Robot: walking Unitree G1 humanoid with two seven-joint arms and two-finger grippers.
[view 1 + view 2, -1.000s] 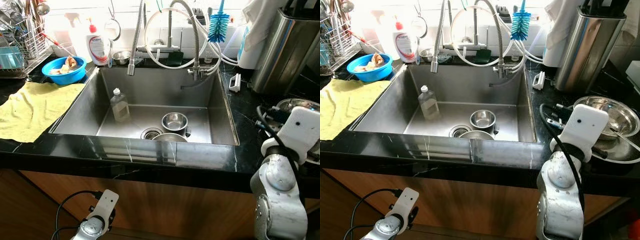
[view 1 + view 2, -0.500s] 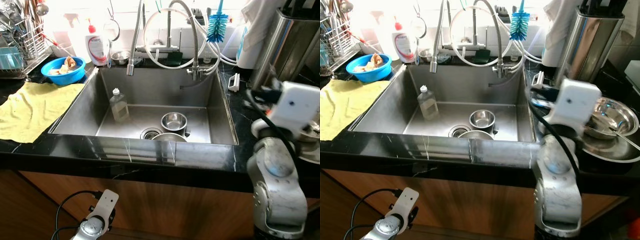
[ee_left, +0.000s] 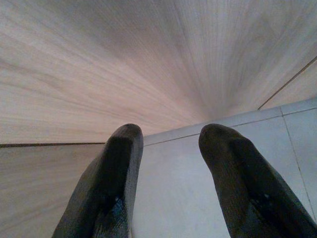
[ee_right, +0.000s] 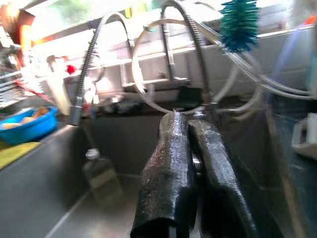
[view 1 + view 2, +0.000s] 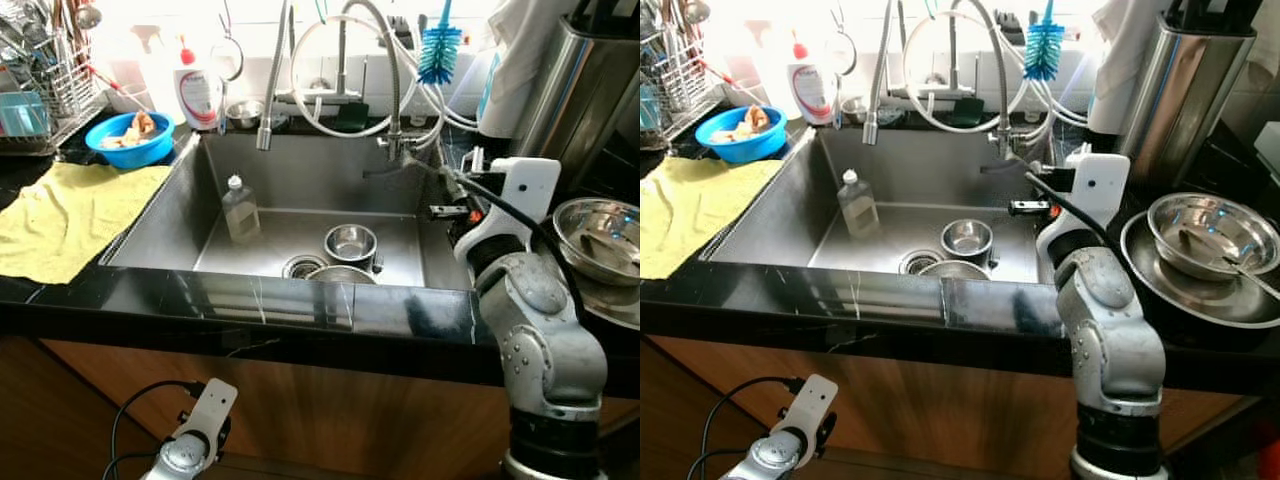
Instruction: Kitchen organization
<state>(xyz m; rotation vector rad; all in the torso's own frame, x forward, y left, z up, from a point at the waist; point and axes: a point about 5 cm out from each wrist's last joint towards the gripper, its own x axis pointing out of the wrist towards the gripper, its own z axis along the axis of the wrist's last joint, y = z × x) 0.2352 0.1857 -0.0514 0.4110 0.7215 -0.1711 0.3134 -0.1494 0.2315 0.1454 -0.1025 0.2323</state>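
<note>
the right gripper [image 4: 190, 163] hangs over the right side of the sink [image 5: 420, 265], its two black fingers pressed together with nothing between them, pointing in toward the faucet hoses [image 5: 390, 90]. the left gripper [image 3: 166, 163] hangs idle low by the wooden cabinet front [image 5: 300, 400], fingers parted and empty.

the things most likely to be tidied lie down in the basin: a small steel bowl [image 5: 350, 243] near the drain [image 5: 303, 267], a second bowl [image 5: 340, 275] just in front of it and partly hidden by the near rim, and a clear plastic bottle [image 5: 240, 210] standing toward the left wall. on the desk to the right, another steel bowl [image 5: 1212, 233] rests on a round plate [image 5: 1170, 290].

the risks, as i judge them: the clenched fingers would have to open before any grasp, and a thin, slick bowl rim could skid away or clang against its neighbour. the hoses loop close ahead, so a reach too far forward could snag them or the blue brush [image 5: 438, 52]. the elbow sits near the plated bowl and could nudge it when the arm swings.

the desk [image 5: 250, 300] is glossy black stone, reflective. a yellow cloth [image 5: 60, 215], blue bowl [image 5: 128, 140], soap bottle [image 5: 198, 90] and dish rack [image 5: 40, 90] crowd the left; strong window light washes out the back.
</note>
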